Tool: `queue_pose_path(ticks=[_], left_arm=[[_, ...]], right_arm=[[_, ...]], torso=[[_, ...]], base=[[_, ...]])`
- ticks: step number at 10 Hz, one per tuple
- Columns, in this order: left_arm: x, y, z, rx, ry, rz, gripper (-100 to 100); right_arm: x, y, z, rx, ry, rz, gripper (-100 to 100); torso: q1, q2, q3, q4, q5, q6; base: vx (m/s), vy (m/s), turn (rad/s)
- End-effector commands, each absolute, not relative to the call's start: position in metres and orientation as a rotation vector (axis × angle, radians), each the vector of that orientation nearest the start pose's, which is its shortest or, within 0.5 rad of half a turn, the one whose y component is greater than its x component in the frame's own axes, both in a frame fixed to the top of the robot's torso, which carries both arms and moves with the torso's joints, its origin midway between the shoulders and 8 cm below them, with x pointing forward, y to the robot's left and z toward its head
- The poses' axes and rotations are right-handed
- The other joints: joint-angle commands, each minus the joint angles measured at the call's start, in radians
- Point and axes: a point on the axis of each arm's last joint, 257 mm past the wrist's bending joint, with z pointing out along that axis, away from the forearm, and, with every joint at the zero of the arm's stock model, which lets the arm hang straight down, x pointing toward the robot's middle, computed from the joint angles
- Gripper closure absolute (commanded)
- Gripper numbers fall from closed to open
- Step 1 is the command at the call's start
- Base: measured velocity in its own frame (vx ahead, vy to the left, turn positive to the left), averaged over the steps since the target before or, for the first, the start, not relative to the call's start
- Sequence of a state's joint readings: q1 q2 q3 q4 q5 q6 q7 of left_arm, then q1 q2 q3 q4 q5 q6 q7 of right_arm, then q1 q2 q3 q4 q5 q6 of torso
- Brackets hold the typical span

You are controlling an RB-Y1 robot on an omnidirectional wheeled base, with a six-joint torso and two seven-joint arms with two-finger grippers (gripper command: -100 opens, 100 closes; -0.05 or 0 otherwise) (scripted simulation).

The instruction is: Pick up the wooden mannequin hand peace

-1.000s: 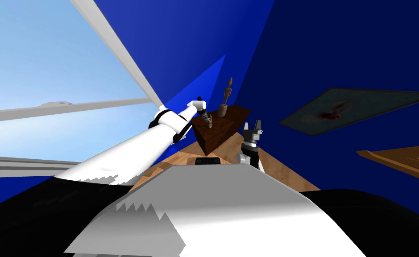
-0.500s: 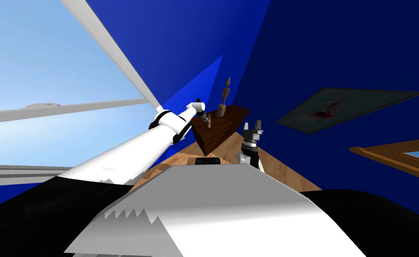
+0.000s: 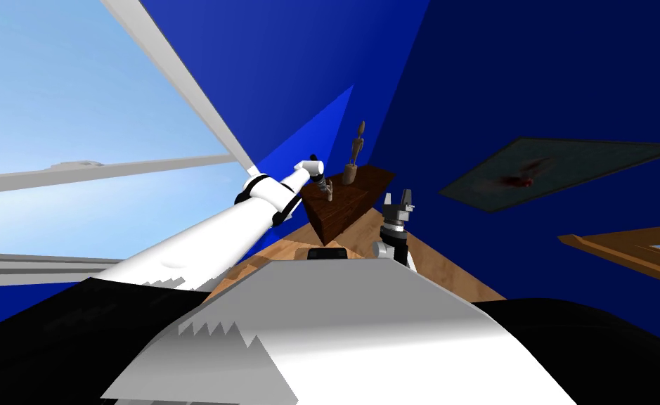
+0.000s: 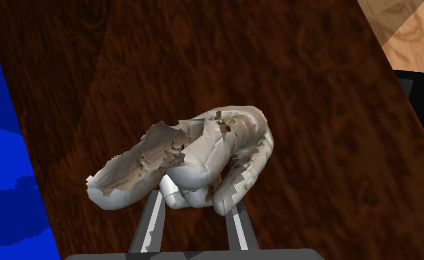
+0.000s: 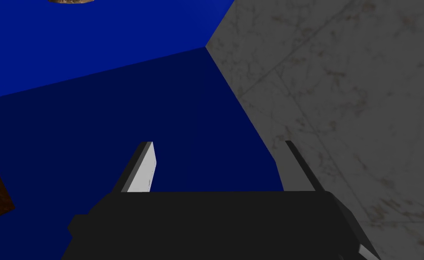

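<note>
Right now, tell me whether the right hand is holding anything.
No: the right hand stands wide open, with nothing gripped in it.

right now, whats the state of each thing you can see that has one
left end effector: shut on the mannequin hand
mannequin hand: gripped at its sides, over the dark wood top; lifted or not, cannot tell
right end effector: open, holding nothing
mannequin figure: upright on the dark wood top

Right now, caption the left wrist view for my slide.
Left gripper closed on the pale mannequin hand atop the dark wooden cabinet.
</note>
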State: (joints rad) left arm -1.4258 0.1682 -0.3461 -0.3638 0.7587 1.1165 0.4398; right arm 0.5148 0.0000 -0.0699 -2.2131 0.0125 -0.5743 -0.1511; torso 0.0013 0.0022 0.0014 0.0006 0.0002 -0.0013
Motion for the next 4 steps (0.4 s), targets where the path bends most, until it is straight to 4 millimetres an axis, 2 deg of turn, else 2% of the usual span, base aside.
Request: queue_pose_path(ticks=[1, 3, 4], left_arm=[[0.6348, 0.0236, -0.1602, -2.169, 1.958, -0.809, 100], [0.6344, 0.0253, -0.1611, -2.174, 1.954, -0.806, 100], [0.6345, 0.0251, -0.1611, -2.172, 1.956, -0.806, 0]], right_arm=[[0.3382, -0.3036, 0.0053, 0.701, 0.579, 1.359, 0], [0.3382, -0.3036, 0.0053, 0.701, 0.579, 1.359, 0], [0.3382, -0.3036, 0.0053, 0.701, 0.579, 1.359, 0]], torso=[[0.0, 0.0, 0.0, 0.0, 0.0, 0.0], [-0.001, 0.001, 0.001, 0.0, 0.0, 0.001], [-0.001, 0.0, 0.0, 0.0, 0.0, 0.001]], base=[[-0.026, 0.011, 0.118], [-0.007, 0.004, 0.0], [0.0, 0.0, 0.0]])
